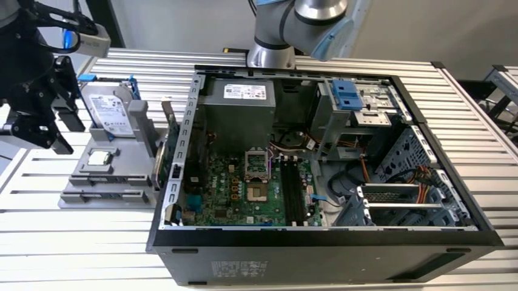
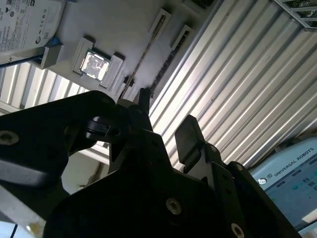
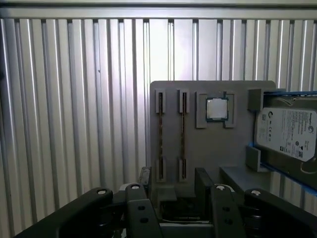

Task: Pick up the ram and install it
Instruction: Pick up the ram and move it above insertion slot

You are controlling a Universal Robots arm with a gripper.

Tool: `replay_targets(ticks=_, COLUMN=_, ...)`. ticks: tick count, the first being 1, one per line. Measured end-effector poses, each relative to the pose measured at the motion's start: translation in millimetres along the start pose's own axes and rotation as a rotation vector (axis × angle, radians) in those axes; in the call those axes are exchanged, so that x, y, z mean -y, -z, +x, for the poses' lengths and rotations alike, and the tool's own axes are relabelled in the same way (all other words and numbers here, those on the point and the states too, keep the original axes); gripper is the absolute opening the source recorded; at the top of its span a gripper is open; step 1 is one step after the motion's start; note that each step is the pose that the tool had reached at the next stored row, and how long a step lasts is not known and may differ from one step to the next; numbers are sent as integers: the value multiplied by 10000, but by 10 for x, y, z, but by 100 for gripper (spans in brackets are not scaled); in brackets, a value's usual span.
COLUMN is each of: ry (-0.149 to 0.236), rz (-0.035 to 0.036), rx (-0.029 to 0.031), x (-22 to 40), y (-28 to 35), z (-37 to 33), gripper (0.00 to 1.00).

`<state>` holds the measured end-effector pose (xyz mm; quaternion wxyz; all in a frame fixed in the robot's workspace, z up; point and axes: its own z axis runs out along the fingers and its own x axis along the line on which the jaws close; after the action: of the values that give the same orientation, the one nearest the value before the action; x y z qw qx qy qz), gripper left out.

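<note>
We saw the gripper [image 3: 173, 179] with its two fingers [image 3: 202, 181] spread wide and nothing between them. In the exterior view it hung above the ribbed metal table [image 1: 81, 242], on the exterior view's left of the grey holder [image 3: 208, 148] and clear of everything on it. The ram [image 3: 160, 133] stood edge-on in a slot of that holder as a thin dark strip, and a second stick [image 3: 183, 133] stood parallel just beside it in the next slot. Neither was touched by the fingers. In the first wrist view the ends of both strips showed between the fingers, but we could not tell how far above them the tool hung. On the same holder the small square processor chip [image 3: 216, 108] lay in its own recess beside the strips. Past the chip, the silver hard drive [image 3: 285, 131] sat at the holder's far end. The holder rested on the table just outside the open computer case [image 1: 324, 260], on the exterior view's left of it. Inside the case lay the green motherboard [image 1: 235, 194], with its long black slots [image 1: 293, 194] towards the exterior view's right of the board. The robot arm [image 1: 307, 24] rose behind the case.
</note>
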<state>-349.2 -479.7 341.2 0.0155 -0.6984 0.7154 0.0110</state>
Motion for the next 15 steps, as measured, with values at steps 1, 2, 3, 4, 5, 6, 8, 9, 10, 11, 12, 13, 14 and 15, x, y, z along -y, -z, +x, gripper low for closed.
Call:
replay_targets(ticks=1, ry=0, rz=0, rx=-1, x=0, y=-1, z=0, gripper=100)
replay_targets(ticks=2, ry=0, rz=2, rx=0, x=0, y=-3, z=0, gripper=100)
replay_targets(ticks=3, ry=0, rz=2, rx=0, x=0, y=-5, z=0, gripper=100)
replay_targets(ticks=4, ry=0, rz=1, rx=0, x=0, y=-6, z=0, gripper=100)
replay_targets(ticks=5, ry=0, rz=2, rx=0, x=0, y=-8, z=0, gripper=100)
replay_targets(ticks=6, ry=0, rz=2, rx=1, x=0, y=-10, z=0, gripper=100)
replay_targets(ticks=8, ry=0, rz=4, rx=0, x=0, y=-13, z=0, gripper=100)
replay_targets(ticks=9, ry=0, rz=5, rx=1, x=0, y=-16, z=0, gripper=100)
replay_targets(ticks=10, ry=0, rz=7, rx=3, x=0, y=-23, z=1, gripper=100)
replay_targets(ticks=11, ry=0, rz=8, rx=3, x=0, y=-30, z=1, gripper=100)
replay_targets(ticks=12, ry=0, rz=8, rx=1, x=0, y=-37, z=1, gripper=100)
replay_targets(ticks=13, ry=0, rz=9, rx=1, x=0, y=-44, z=1, gripper=100)
replay_targets(ticks=14, ry=0, rz=10, rx=0, x=0, y=-49, z=2, gripper=100)
replay_targets(ticks=15, ry=0, rz=12, rx=0, x=-1, y=-56, z=2, gripper=100)
